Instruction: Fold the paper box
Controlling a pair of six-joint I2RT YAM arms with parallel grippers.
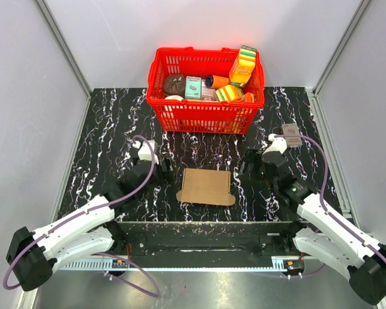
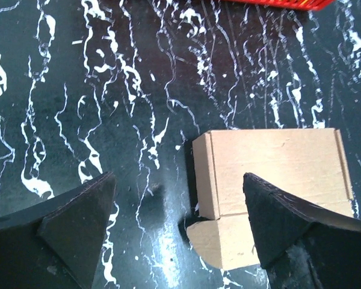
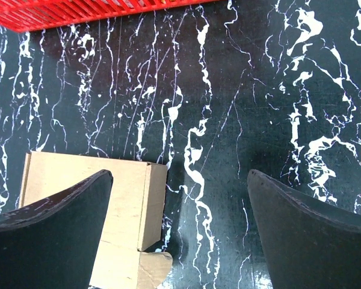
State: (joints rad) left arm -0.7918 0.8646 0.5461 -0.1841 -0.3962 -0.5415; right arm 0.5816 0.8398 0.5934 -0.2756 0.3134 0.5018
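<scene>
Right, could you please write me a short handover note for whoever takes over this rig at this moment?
Left tool: open, empty, just left of the paper box.
Right tool: open, empty, just right of it.
Box: lies flat on the table between the two tools, in front of the red basket.
Done: it looks folded into a closed flat box.
Left: a flap sticks out along its near edge; probably worth checking whether it needs tucking in.
</scene>
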